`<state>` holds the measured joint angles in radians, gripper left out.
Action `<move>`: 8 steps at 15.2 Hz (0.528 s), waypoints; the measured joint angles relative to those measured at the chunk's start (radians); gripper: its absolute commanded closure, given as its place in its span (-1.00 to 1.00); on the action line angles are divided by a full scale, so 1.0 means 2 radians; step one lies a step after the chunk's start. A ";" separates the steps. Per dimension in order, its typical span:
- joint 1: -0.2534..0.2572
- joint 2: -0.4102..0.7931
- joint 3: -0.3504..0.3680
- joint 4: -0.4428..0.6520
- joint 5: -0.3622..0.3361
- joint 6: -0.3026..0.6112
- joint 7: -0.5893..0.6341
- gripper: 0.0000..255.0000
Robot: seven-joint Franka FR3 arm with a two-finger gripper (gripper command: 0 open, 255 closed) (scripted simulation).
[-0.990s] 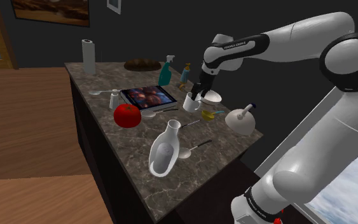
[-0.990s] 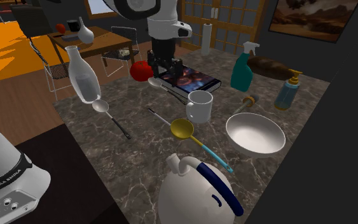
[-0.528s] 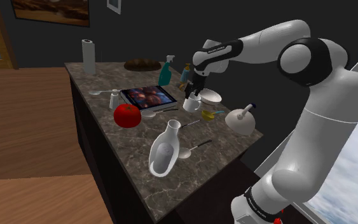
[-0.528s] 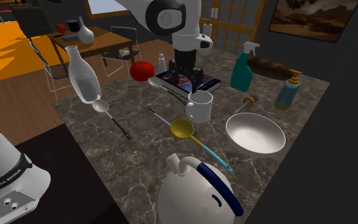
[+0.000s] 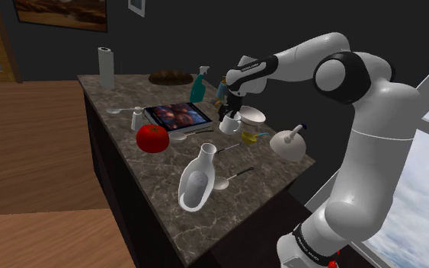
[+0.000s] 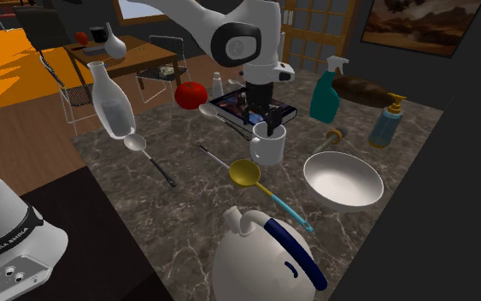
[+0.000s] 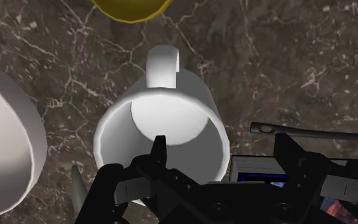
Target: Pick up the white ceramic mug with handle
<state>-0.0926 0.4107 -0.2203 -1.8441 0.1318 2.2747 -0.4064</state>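
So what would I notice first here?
Probably the big white robot arm reaching over the dark marbled counter, its black gripper open astride the rim of a plain white mug with a handle. Then the bright red tomato by the counter's left edge in the shoulder view.

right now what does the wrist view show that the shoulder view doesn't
Wrist view: looking down into the white mug, the open hand straddles its rim, one finger inside, one outside; the handle points toward a yellow spoon. Shoulder view: the white arm, a red tomato, a paper roll, a white teapot. Both: mug, hand, white bowl, dark marbled counter.
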 measured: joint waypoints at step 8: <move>0.000 0.010 0.002 -0.004 0.003 0.014 -0.001 1.00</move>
<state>-0.0927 0.4300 -0.2161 -1.8512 0.1380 2.3020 -0.4080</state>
